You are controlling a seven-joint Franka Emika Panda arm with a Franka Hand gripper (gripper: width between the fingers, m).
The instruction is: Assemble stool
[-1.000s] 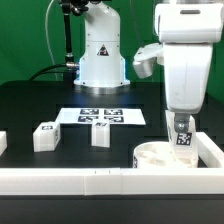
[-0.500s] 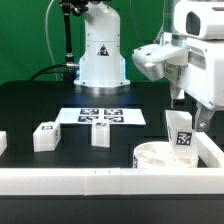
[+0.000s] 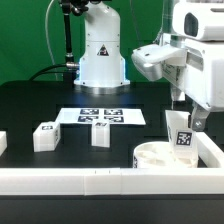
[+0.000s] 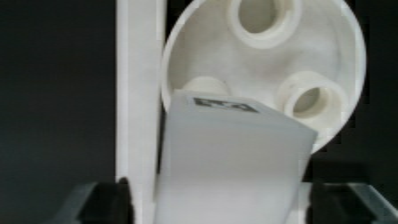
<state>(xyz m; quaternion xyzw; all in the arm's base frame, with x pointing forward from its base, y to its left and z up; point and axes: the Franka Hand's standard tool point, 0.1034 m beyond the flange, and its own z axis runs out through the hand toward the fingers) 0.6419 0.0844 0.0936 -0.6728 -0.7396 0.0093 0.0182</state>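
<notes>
Seat disc [image 3: 158, 156] lies flat on the black surface [image 3: 40, 100], tucked into the corner of the white border rail [image 3: 80, 180] at the exterior view's right. One leg [image 3: 181, 133] stands upright on the disc, tag facing the camera. Claw [image 3: 187, 110] sits over the leg's top, one finger on either side. In the wrist view the leg [image 4: 231, 160] is in the gap between the jaws, with the disc's sockets beyond it. The jaws do not yet press the leg but stand clear. Loose leg [image 3: 45, 135] and second loose leg [image 3: 100, 132] rest near the marker board [image 3: 100, 116], well apart from the disc.
</notes>
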